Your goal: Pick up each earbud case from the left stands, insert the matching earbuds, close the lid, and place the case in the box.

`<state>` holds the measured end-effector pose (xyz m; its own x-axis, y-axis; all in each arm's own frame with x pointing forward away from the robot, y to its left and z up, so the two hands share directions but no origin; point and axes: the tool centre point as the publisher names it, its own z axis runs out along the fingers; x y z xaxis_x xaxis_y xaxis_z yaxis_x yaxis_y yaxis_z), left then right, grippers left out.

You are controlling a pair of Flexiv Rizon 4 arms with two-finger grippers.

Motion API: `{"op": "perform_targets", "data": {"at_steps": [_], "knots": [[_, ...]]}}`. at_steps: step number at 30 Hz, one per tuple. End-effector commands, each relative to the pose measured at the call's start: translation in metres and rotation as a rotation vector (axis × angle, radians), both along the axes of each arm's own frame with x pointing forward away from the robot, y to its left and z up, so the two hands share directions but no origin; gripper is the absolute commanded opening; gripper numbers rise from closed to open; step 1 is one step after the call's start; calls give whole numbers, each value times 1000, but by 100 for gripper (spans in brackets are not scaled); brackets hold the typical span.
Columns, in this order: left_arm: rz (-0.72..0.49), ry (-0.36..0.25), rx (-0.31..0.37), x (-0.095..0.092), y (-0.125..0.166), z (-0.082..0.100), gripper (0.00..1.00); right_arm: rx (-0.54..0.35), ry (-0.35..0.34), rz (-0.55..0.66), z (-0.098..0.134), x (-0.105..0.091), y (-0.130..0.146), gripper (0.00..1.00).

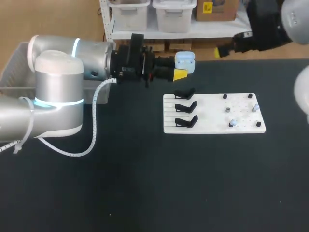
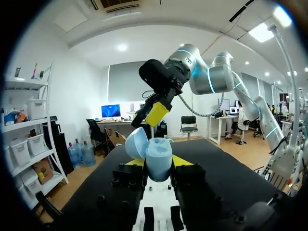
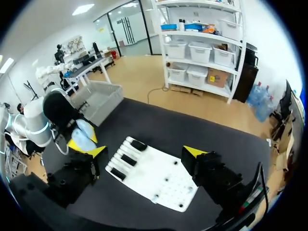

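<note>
- Step in hand: the earbud case (image 1: 185,61) is off the stands and held up with its lid (image 2: 136,143) swung open. In my judgement this is the presentation for earbud insertion.
- Left gripper (image 1: 182,68): located in the upper middle of the head view. Its yellow tips pinch the case body from two sides. In the left wrist view the light blue case sits upright between the tips, with the lid tilted off to one side.
- Right gripper (image 3: 144,152): fingers spread wide, nothing between them. In the head view it sits at the upper right, well apart from the case and above the white board (image 1: 207,126).
- Stands (image 1: 185,107): three black stands on the left part of the board, none bearing a case.
- Earbuds (image 1: 232,123): small pale pieces among the pegs on the right part of the board; too small to confirm shape.
- Next move, as judged: the right gripper must descend to the board, pinch one earbud and carry it to the open case.
- Box (image 1: 10,67): grey bin at the upper left of the head view, behind the left arm.
</note>
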<state>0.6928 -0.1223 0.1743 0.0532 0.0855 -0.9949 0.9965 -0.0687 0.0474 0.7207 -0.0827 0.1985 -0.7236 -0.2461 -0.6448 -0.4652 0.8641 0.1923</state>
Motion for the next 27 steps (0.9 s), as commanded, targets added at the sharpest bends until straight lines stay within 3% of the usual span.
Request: {"op": "perform_targets", "data": {"at_steps": [1,11,27], "knots": [[-9,-14,-13,0,1,-1,0,-109,-12,-81,2,-9,-16,100],[-11,-18,-9,1,0,1,0,-276,67,-26,-28,-9,-37,100],[-9,-7,-10,1,0,0,0,-400,262,-53,-92,-24,-72,100]]}}
